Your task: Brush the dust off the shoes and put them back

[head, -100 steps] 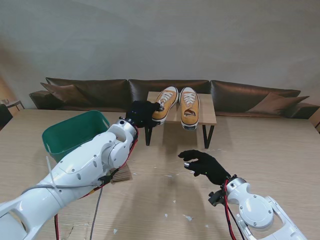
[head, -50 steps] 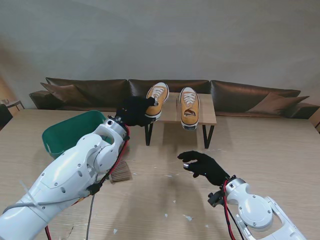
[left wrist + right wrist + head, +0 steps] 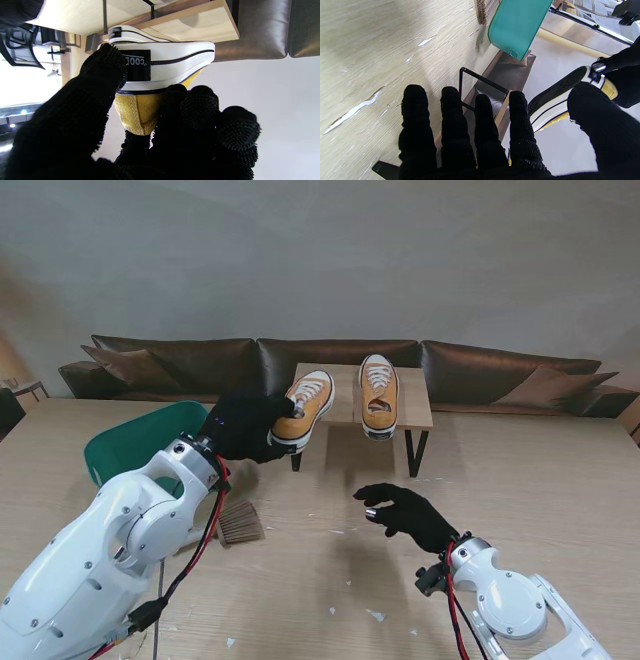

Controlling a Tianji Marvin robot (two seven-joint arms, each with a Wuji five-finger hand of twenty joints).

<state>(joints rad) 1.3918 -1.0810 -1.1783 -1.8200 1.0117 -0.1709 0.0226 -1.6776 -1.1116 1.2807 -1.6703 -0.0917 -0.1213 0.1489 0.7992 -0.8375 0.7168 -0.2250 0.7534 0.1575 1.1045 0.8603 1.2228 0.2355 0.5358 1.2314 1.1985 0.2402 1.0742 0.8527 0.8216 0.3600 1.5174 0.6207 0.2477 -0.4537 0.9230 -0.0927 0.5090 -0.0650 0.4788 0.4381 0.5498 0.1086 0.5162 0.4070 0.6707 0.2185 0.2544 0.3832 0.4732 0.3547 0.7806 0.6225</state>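
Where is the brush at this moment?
In the stand's view the brush lies on the table, on my left, just nearer to me than the green basin and beside my left arm.

Yellow shoe (image 3: 303, 406) with white black-striped sole, black-gloved fingers (image 3: 100, 75), teal bin (image 3: 125, 448).

Lounge-like room: brown leather sofa (image 3: 250, 360)

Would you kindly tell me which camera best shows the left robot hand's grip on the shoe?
Left wrist view: fingers clamp the yellow shoe at its heel. The stand view shows it small; the right wrist view, only its sole.
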